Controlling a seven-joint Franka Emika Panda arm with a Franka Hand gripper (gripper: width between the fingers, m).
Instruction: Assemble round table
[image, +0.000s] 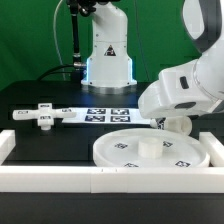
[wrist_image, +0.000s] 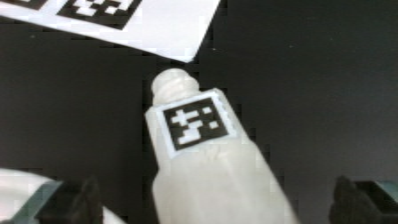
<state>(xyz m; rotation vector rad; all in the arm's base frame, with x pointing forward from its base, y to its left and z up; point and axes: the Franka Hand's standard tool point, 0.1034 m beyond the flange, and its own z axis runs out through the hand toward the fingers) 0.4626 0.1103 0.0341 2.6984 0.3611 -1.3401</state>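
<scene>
Pincer (image: 160, 123), exterior view: it sits low over the black table (image: 40, 140) at the exterior view's right, just behind the far rim of the round disc (image: 150, 152). The arm's bulky white wrist covers most of it, so the finger state cannot be read from this side. The leg is not clearly made out here, though a pale shape under the wrist may be it. The disc lies flat, rim upward, just inside the front rail (image: 100, 180). A short raised collar at its centre faces up and is judged ready to receive the leg. The cross base (image: 40, 117) lies flat, well apart at the exterior view's left, past the end of the marker board (image: 100, 113). Nothing touches it, which is reasonable, as it appears to belong to a later step.

Wrist view: the leg (wrist_image: 205, 160) lies on its side on the table with one tag facing the camera. Its rounded end points towards a corner of the marker board but stays apart from it. The two dark fingertips (wrist_image: 71, 203) stand wide apart, one on either side of the leg. Black table shows in both gaps, and nothing is clamped. The leg runs lengthwise between them, so closing would take it across its narrow width, the firm way to hold a cylinder. A sliver of white beside one finger is probably the disc's rim. Judgement: the step in hand is picking up the leg, and the grip is not yet made.
</scene>
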